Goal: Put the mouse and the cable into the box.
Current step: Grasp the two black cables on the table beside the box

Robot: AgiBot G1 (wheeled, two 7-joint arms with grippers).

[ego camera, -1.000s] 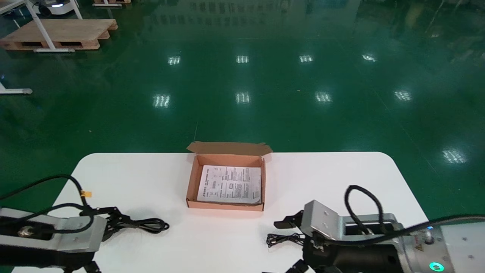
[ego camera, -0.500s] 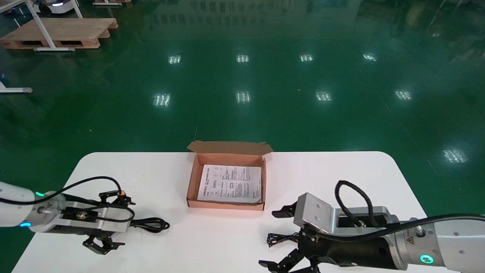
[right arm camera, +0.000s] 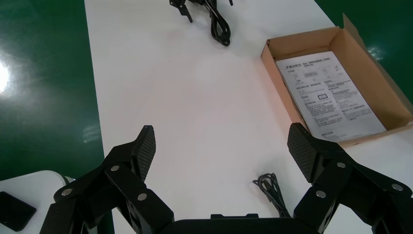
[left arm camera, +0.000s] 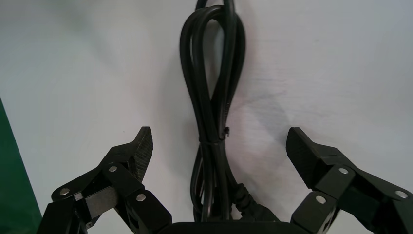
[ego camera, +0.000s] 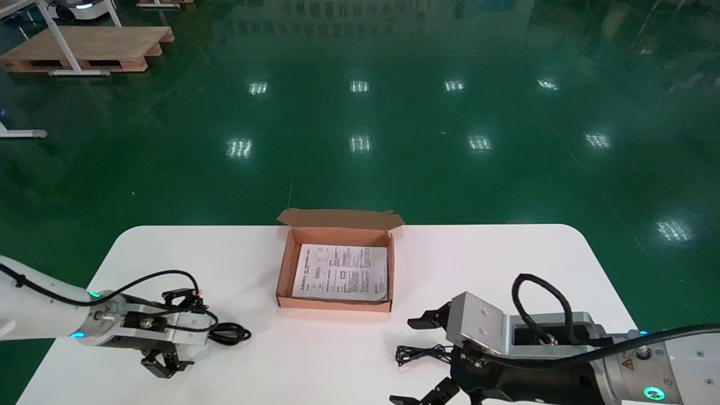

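Left gripper (left arm camera: 218, 141) is low over the near-left part of the table (ego camera: 506, 259), fingers spread wide. One pad sits on each side of the thick black cable (ego camera: 229, 334), and neither is touching it. That cable lies bundled flat on the tabletop, off to the left of the box (ego camera: 284, 264) and apart from it. The box sits open mid-table with its flap tipped back, and a printed sheet (ego camera: 342, 273) lies flat on its floor. Over on the near-right, the right gripper (right arm camera: 221, 144) hovers above bare table, fingers also wide apart and gripping nothing. A thin cable (ego camera: 419, 354) lies in a loose coil just beside it, nearer than the box's right corner.
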